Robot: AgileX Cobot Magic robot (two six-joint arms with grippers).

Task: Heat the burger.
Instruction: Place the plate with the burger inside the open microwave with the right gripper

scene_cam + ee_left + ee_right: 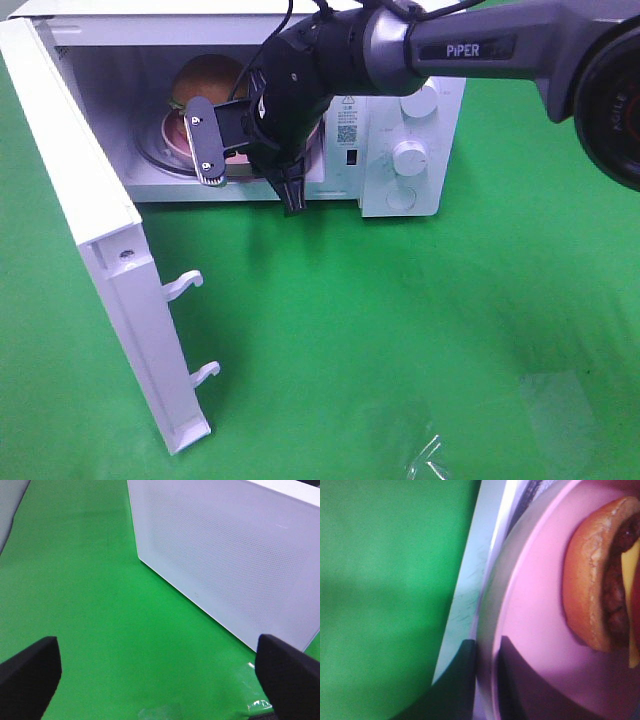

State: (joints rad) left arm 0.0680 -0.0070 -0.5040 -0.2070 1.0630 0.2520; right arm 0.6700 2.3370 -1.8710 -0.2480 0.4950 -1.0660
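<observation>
And we find the burger [208, 75] inside the microwave [400, 195], sitting on the pink plate [176, 132] in the middle of the cavity, so the loading looks as good as done. The door [90, 230] swings wide to the left, and the right arm reaches through the opening with the right pincer [205, 160] at the plate's front edge. As we read it, what is left is to let go of the plate, back the arm out, push the door closed and turn a knob [410, 157] on the panel; no heating can begin while that door stands open. Now for what each camera gives us. From high up we get the whole layout, microwave, door and green worktop [400, 340], but the arm hides the spot where pincer meets plate. The right wrist camera fills that in: the plate [530, 605] rim runs between the two dark fingers of the right pincer [486, 645], one on each side and very close, with the burger [600, 580] beside them showing bun, patty and cheese. Whether they are clamping the rim or have just eased off, we cannot tell. The left wrist camera gives us what the high view lacks entirely, the left pincer [157, 645]: fingers spread wide, nothing between them, hovering over bare worktop [100, 605] near the outer face of the door [230, 555], which to our eye puts it in a handy place for closing it.
</observation>
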